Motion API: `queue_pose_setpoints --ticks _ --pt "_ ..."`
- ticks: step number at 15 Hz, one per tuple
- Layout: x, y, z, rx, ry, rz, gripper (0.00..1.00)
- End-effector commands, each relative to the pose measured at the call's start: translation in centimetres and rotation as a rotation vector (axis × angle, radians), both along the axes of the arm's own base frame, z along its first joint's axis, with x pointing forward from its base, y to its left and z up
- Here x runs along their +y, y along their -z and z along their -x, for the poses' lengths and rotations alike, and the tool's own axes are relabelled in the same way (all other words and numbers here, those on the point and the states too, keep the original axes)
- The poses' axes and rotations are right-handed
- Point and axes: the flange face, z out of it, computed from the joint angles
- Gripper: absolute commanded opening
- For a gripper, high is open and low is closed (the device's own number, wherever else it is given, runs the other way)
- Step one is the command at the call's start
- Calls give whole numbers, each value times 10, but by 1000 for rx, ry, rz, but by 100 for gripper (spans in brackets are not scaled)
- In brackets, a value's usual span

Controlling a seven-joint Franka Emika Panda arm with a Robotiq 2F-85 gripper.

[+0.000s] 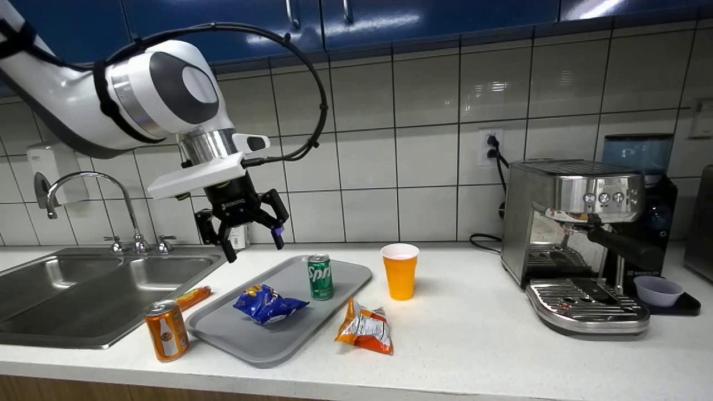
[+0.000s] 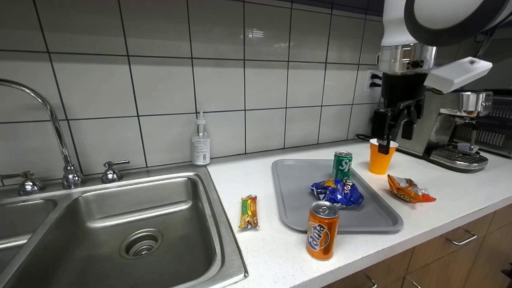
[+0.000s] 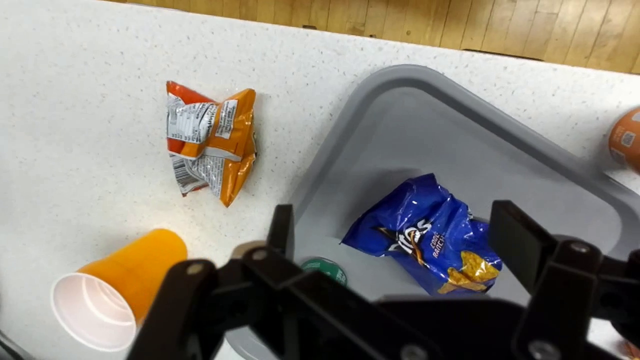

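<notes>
My gripper (image 1: pixel 254 250) hangs open above the counter, its fingers (image 3: pixel 517 245) wide apart and holding nothing. Below it lies a grey tray (image 1: pixel 239 340), seen in both exterior views. On the tray rests a crumpled blue chip bag (image 3: pixel 420 235), which in the wrist view appears between the fingers but lower down. A green Sprite can (image 1: pixel 320 278) stands upright on the tray behind the bag; an arm of the gripper partly hides it in the wrist view. Off the tray, an orange chip bag (image 3: pixel 212 142) and an orange cup (image 1: pixel 400 273) sit on the counter.
An upright Fanta can (image 2: pixel 322 230) stands by the tray's near corner. A wrapped snack bar (image 2: pixel 249 212) lies between tray and sink (image 2: pixel 152 224). A pump bottle (image 2: pixel 201 140) is against the tiled wall. An espresso machine (image 1: pixel 574 223) occupies the counter beyond the cup.
</notes>
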Motion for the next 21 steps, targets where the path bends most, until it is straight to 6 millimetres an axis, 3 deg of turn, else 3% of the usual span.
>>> queue_pose_setpoints --ticks 1,13,21 --pt "0 8 -8 24 -105 -34 100" --pt "14 41 -29 156 -466 -55 100" --pt "23 71 -53 213 -589 -52 100"
